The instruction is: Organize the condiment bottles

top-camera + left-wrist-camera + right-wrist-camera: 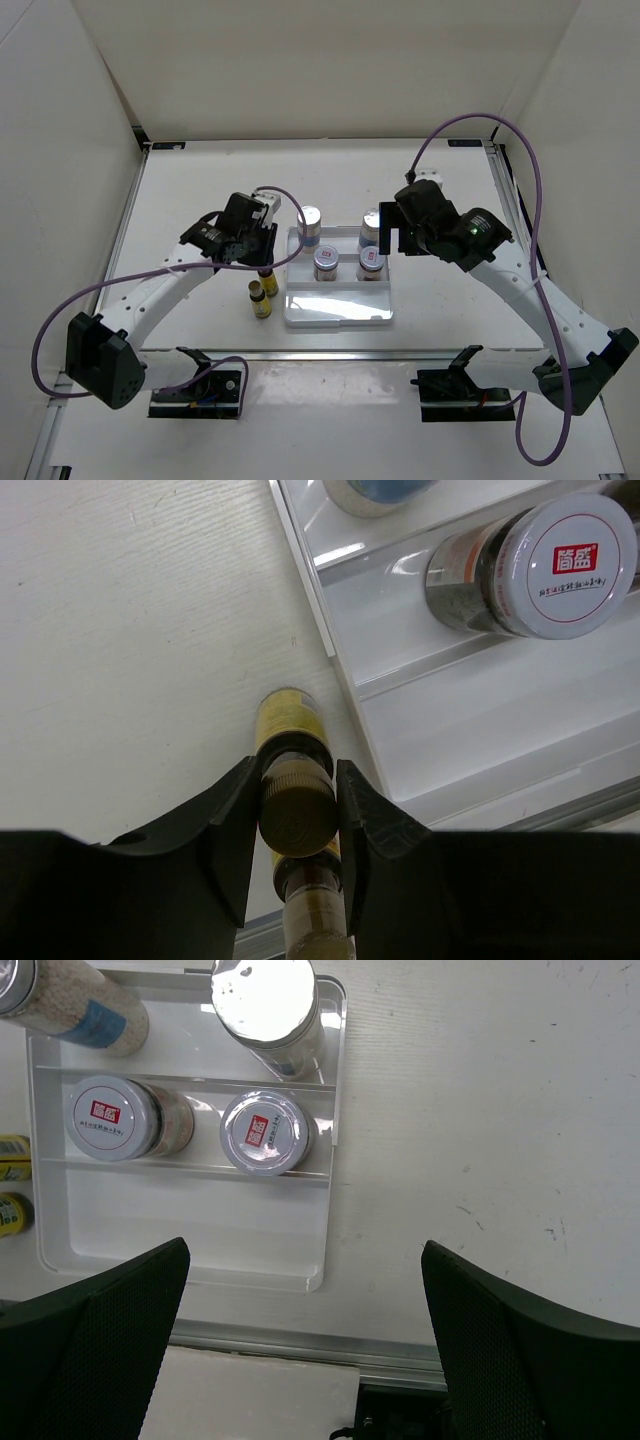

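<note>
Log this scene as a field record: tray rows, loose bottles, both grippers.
tray: white, three rows
back row: two tall silver-capped bottles
middle row: two red-labelled jars
front row: empty
yellow bottles: two, outside the tray, by its left edge
left gripper: shut on the rear yellow bottle, at its cap
right gripper: open, holding nothing
</note>
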You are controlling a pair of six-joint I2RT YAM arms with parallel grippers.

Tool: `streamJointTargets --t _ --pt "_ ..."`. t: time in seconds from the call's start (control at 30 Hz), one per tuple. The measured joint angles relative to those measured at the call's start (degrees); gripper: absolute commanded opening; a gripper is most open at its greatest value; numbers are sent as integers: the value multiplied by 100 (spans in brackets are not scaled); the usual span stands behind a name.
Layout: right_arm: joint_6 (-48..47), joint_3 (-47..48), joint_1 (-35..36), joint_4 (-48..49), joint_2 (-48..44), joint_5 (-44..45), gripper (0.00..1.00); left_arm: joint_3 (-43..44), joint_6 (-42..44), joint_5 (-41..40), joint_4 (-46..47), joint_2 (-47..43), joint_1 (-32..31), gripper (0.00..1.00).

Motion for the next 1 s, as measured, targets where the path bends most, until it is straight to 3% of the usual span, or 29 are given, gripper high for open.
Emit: streamJointTargets --t 0.13,0.53,1.0 --pt "-11 0 -15 -13 0 -2 100 299 -2 -37 -164 129 0 13" --pt "-17 -164 -55 -57 -177 13 100 1674 -2 -166 -592 162 -96 11" --pt "-13 -343 -214 -203 -520 81 100 2949 -195 -188 -1049 468 -1178 11"
